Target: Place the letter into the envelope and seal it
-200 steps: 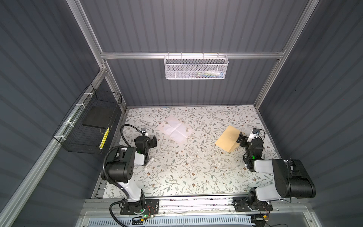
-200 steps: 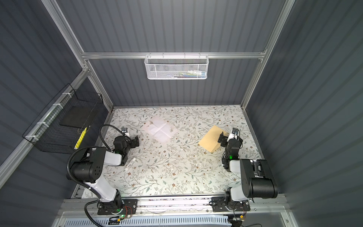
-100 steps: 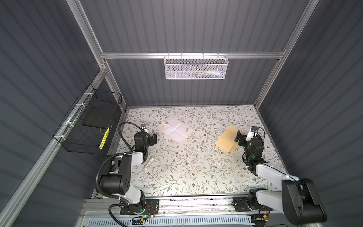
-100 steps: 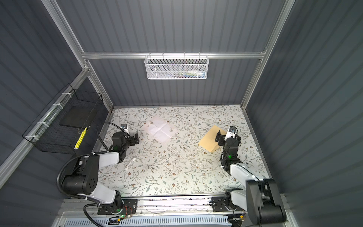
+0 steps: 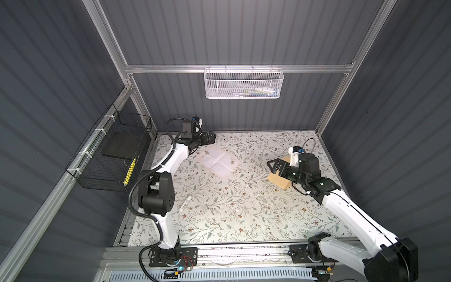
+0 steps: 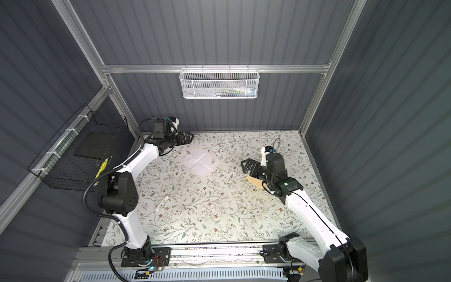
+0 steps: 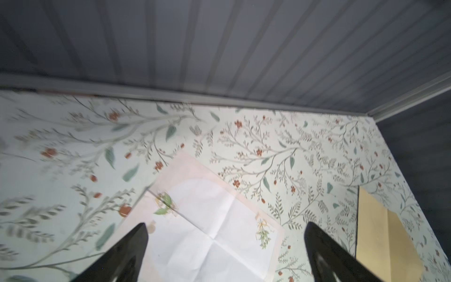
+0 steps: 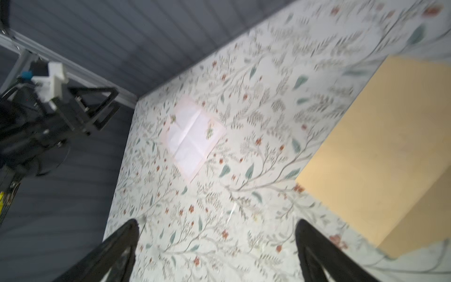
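Observation:
The letter (image 5: 218, 162) (image 6: 200, 162), a white sheet with cross creases, lies flat at the back left of the floral table. My left gripper (image 5: 211, 138) (image 6: 188, 138) hovers open just behind it; in the left wrist view the letter (image 7: 210, 232) shows between the spread fingers of the left gripper (image 7: 227, 224). The tan envelope (image 5: 278, 182) (image 6: 255, 182) lies at the right, partly hidden under my right gripper (image 5: 272, 166) (image 6: 245, 165), which is open and empty above its left edge. In the right wrist view the envelope (image 8: 366, 146) sits beside the right gripper (image 8: 217, 221).
A small white stick (image 5: 184, 203) (image 6: 162, 203) lies near the left arm's elbow. A white mesh basket (image 5: 244, 84) hangs on the back wall and a black wire basket (image 5: 114, 158) on the left wall. Grey walls close the back and sides.
Both arms have unfolded and risen from the table. The left gripper moved toward the back wall behind the letter; the right gripper moved left over the envelope. Both stayed open.

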Available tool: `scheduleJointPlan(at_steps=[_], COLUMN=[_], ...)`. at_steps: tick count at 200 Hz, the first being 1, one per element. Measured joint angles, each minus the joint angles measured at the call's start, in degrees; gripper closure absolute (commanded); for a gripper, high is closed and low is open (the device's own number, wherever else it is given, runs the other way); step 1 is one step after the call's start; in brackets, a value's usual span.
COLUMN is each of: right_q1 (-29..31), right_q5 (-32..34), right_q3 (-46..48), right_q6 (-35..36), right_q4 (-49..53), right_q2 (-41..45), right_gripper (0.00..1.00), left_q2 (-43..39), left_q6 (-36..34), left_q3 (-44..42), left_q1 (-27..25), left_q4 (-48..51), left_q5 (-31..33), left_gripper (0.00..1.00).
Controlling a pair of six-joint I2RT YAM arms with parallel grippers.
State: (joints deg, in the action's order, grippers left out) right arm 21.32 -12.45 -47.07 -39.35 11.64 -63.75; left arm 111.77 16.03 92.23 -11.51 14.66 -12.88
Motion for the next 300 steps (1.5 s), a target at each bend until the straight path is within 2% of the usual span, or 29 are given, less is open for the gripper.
scheduleJointPlan(at_steps=[28,57,94,132,190,230,268,300], right_q1=[5.03,8.48,9.88,10.01,10.01,9.94,9.60,9.14], right_q5=[-1.97,-3.06,-4.13,-4.37,-4.33,-3.96,-3.85,-3.63], right_q3=[-0.09,-2.54,-6.40,-7.80,-8.04,-6.45,-2.93,0.72], right_q6=[-5.16,-7.65,-8.76,-9.77,-10.88,-11.78,-12.59,-13.27], right_q4=[0.33,0.33,-0.76,-2.40,-4.70,-6.95,-8.11,-8.68], right_q2=[-5.51,-11.37,-16.39,-20.68,-23.21,-23.10,-22.86,-20.50], right_gripper=[0.10,0.17,0.24,0.27,0.25,0.21,0.20,0.16], left_q2=[9.55,13.22,13.75,13.73,8.94,2.73,-3.82,-9.70], left_q6=[0.09,-0.55,-0.96,-1.22,-0.52,2.84,9.86,20.11], left_q3=[4.81,5.22,4.59,-1.20,-9.60,-19.93,-30.56,-40.83], left_q1=[-0.28,-0.57,-0.59,-0.57,-0.79,-1.14,-3.26,-5.22], left_q4=[5.20,6.82,6.10,3.72,-0.68,-5.16,-10.97,-18.38], left_q5=[-3.30,-5.44,-6.71,-7.04,-7.80,-9.18,-9.97,-11.43], left_gripper=[0.12,0.29,0.30,0.31,0.34,0.34,0.34,0.37])
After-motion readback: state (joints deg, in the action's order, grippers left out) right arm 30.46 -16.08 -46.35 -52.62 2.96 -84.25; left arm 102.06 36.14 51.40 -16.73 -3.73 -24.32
